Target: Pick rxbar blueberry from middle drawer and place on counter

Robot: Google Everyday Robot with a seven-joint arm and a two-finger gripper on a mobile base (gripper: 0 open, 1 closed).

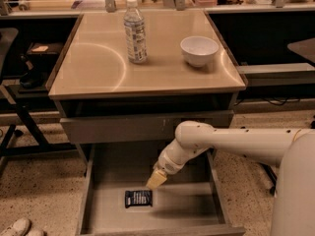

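Observation:
The rxbar blueberry [138, 198], a flat dark wrapper with white print, lies on the grey floor of the open middle drawer [187, 209], left of centre and near the front. My gripper [156, 180] hangs inside the drawer on the end of the white arm, just above and to the right of the bar, not touching it. The counter [98, 68] is the beige glossy top of the cabinet above the drawer.
A clear plastic water bottle [135, 31] and a white bowl [199, 50] stand around the counter's middle. The grey drawer front [118, 128] above the open drawer is closed. A chair frame [19, 107] stands at left, shoes [19, 227] on the floor.

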